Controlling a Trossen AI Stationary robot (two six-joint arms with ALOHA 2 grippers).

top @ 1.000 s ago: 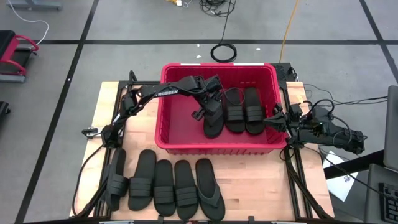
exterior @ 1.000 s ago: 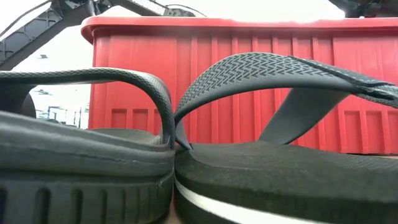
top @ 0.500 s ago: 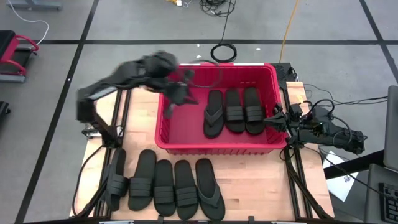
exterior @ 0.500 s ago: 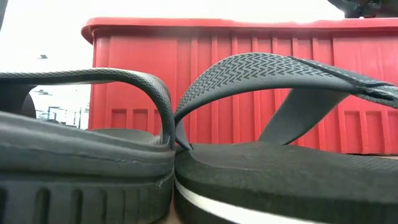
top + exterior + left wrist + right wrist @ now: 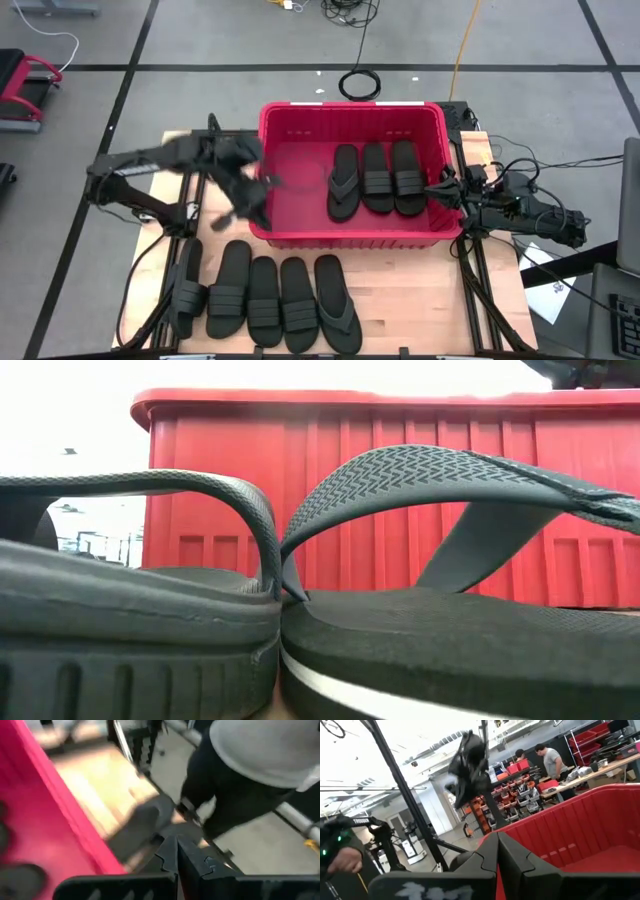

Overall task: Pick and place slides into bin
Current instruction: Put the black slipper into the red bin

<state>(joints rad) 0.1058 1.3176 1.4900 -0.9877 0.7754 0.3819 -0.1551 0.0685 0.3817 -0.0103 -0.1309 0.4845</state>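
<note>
Whereas half a second ago my left tool hung over the far left corner of the bin, it now sits higher, over the bin's near left corner above the worktop. Its fingers are pressed together, holding nothing. Three slides lie side by side in the bin's right half, unchanged. Five more slides lie in a row on the worktop in front of the bin, also unmoved. My right tool waits at the bin's right wall, fingers together and empty.
</note>
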